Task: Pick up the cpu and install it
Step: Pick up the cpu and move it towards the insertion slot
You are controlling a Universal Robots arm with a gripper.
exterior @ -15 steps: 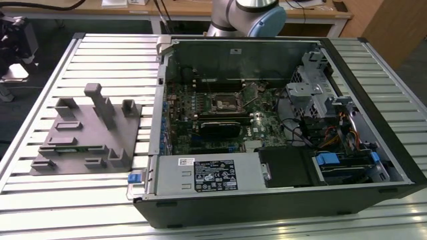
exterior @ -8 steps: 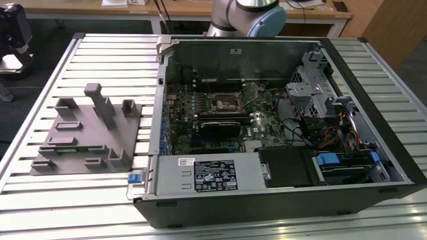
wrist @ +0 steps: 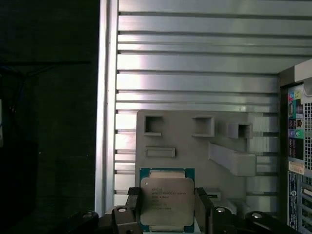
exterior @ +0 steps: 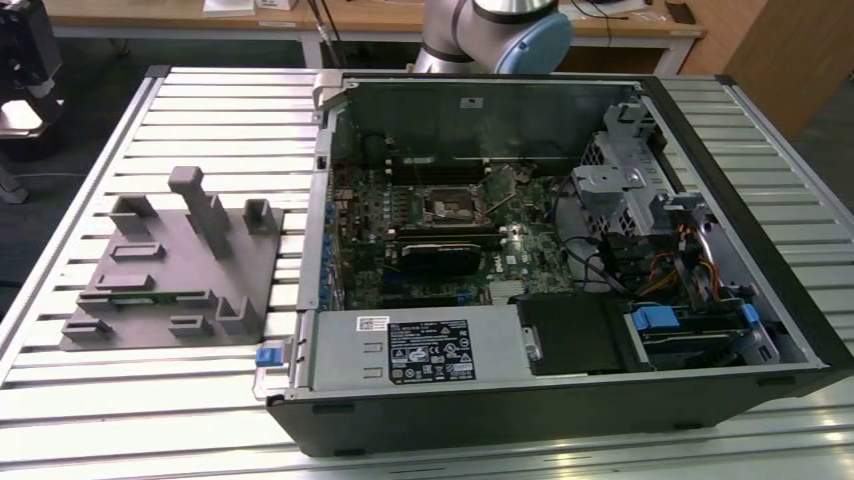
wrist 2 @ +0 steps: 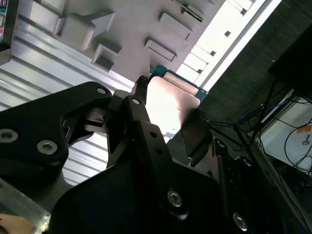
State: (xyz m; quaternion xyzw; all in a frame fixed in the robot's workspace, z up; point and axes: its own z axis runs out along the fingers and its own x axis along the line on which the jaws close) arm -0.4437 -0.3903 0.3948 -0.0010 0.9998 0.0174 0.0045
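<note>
Grey moulded plastic makes up the one holder tray (exterior: 167,270) at the exterior view's left. It lies flat on the slatted metal table (exterior: 200,110), with upright blocks and shallow pockets on its top. To its right, on the same table, lies one open computer case (exterior: 534,250) on its side. A single blue latch (exterior: 271,355) sits at its near corner beside the tray. Inside the case are one green motherboard (exterior: 441,240) with one dark square socket (exterior: 447,205) near its middle, one silver power supply (exterior: 414,350) along the near wall, and a metal drive cage (exterior: 627,180) further right. Beyond the case's far wall stands the one robot arm (exterior: 501,30).

Both wrist views show the gripper (wrist: 167,208) closed just to the width of one cpu (wrist: 166,195) — its two black fingers (wrist: 133,204) press on opposite edges of the chip. The silvery face of the cpu is turned toward the first wrist view, and a thin green border shows around it. It hangs clear of the table, with the holder tray (wrist: 195,146) and the table slats (wrist: 195,63) behind it and the case's port panel (wrist: 297,131) off to one side — so the chip is outside the case.

From the second wrist view the gripper (wrist 2: 170,109) appears from behind its linkages. The cpu (wrist 2: 168,100) sits between the two fingers (wrist 2: 146,131) with its pale face catching glare, and the holder tray (wrist 2: 141,29) lies beyond it.
</note>
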